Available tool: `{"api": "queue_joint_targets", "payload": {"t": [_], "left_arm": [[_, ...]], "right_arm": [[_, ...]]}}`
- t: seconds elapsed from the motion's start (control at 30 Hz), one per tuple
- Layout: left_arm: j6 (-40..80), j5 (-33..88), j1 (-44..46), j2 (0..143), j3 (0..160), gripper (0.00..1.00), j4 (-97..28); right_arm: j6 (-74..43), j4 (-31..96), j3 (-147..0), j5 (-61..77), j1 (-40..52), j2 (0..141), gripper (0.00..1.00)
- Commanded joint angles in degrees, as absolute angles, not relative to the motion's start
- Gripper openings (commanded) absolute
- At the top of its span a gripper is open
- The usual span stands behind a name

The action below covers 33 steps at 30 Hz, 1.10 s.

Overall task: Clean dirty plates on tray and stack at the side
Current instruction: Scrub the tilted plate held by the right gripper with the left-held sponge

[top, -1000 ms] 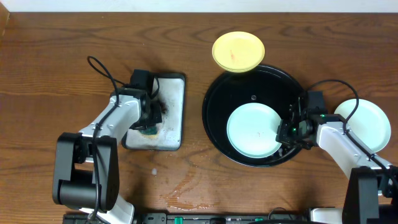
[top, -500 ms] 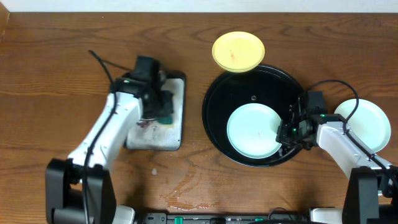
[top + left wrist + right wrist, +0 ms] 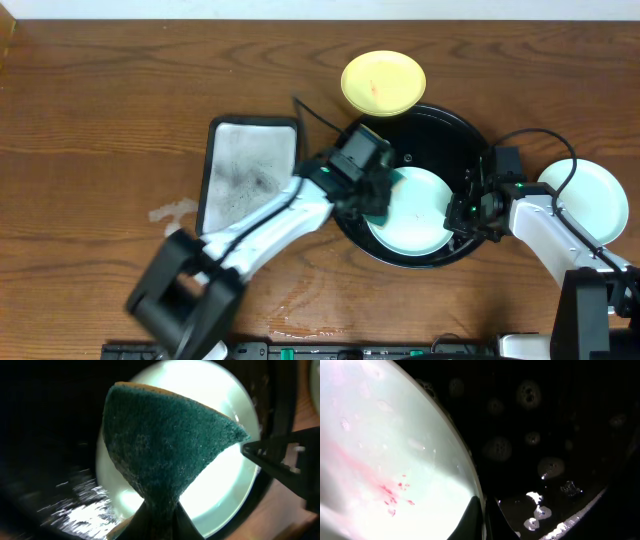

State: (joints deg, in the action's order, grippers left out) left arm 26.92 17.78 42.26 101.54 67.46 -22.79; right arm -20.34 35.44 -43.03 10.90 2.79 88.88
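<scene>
- Left gripper (image 3: 160, 519): jaws pinched tight on the narrow end of a green sponge (image 3: 165, 445), whose coarse scouring face fans outward.
- The sponge hangs over the mint-green plate (image 3: 425, 225) and hides the plate's left part from overhead.
- Right gripper (image 3: 482, 515): closed thin on that plate's right rim. Red smears and specks show on the glossy plastic.
- The plate lies inside the round black tray (image 3: 430, 135), which is wet with droplets.
- A yellow plate (image 3: 383, 82) overlaps the tray's far rim. A second mint-green plate (image 3: 592, 195) sits on the wood-grain table (image 3: 100, 100) to the right.
- Change noted: the left arm has swung over from the rectangular metal tray (image 3: 245, 170), now uncovered and smudged grey. The right gripper is unmoved.
</scene>
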Motion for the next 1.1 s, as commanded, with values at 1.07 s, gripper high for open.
{"api": "queue_joint_targets", "payload": {"t": [1.07], "left_arm": [[27.03,26.65,50.72,119.5,68.53,0.07,-13.69]], "right_arm": [[-19.44,36.71,-43.2,9.5,2.72,89.25,0.01]]}}
